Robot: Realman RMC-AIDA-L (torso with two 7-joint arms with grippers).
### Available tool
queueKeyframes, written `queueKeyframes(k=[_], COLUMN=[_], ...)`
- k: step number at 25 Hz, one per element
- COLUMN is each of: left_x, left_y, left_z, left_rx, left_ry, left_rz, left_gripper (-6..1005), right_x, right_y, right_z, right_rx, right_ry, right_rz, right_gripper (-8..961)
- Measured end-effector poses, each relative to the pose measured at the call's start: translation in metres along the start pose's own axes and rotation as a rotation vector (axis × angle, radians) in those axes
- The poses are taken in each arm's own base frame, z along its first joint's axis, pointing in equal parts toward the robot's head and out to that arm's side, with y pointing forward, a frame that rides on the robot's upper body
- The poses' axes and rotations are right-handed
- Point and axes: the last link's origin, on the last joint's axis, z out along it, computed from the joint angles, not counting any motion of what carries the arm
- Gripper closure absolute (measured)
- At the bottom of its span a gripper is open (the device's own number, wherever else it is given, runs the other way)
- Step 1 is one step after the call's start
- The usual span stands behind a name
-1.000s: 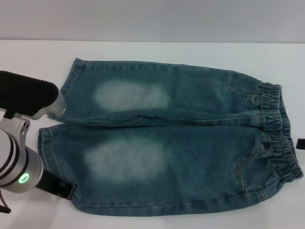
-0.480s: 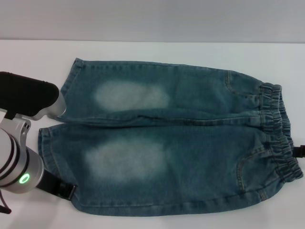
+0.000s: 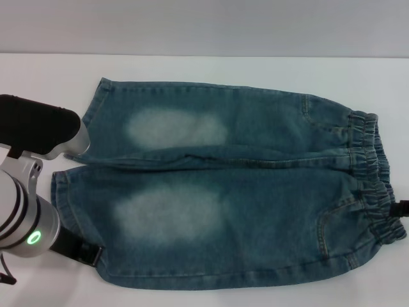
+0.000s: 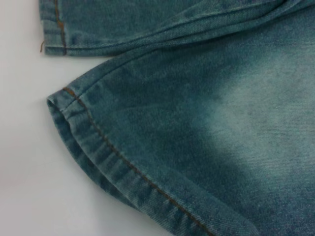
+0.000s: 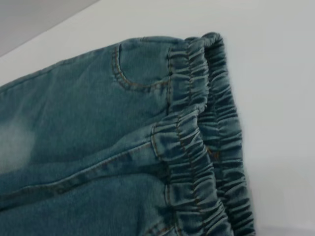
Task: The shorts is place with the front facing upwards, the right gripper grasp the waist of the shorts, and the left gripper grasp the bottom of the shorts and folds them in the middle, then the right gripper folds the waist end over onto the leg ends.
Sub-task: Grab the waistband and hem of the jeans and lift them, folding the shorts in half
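The shorts (image 3: 230, 185) lie flat and front-up on the white bench (image 3: 211, 70), leg hems toward the robot's left, waist (image 3: 374, 173) toward its right. The left tool (image 3: 80, 249) sits just beside the nearer hem (image 4: 93, 147); the right tool (image 3: 402, 208) shows only as a dark sliver at the waistband. I cannot tell whether either is spread or pressed together. For a clean middle fold, each should probably pinch both fabric layers at the outer edge before lifting. The left wrist view shows the hem's stitching and slightly open edge; the right wrist view shows the waistband's gathers and a pocket seam (image 5: 130, 81), details the head view leaves faint.
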Motion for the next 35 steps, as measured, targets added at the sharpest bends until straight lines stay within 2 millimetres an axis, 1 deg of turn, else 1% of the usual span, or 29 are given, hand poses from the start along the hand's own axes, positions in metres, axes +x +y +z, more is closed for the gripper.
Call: queueKeyframes(k=[8, 14, 23, 31, 35], left_x=[0.001, 0.002, 0.004, 0.005, 0.005], left_y=[0.0, 0.001, 0.002, 0.002, 0.002], left_z=[0.001, 0.001, -0.001, -0.002, -0.002], left_rx=[0.0, -0.001, -0.01, -0.01, -0.011], left_ry=[-0.001, -0.003, 0.006, 0.009, 0.009], left_rz=[0.004, 0.013, 0.017, 0.019, 0.019], left_gripper=[907, 907, 907, 907, 907], right_x=[0.0, 0.0, 0.0, 0.003, 0.005], right_y=[0.002, 0.002, 0.008, 0.011, 0.011], right_z=[0.003, 0.009, 0.01, 0.014, 0.015], right_rx=[-0.008, -0.017, -0.037, -0.036, -0.021], right_ry=[0.007, 0.024, 0.036, 0.059, 0.074], right_rz=[0.001, 0.005, -0.009, -0.054, -0.073], right_gripper=[430, 430, 449, 663, 815])
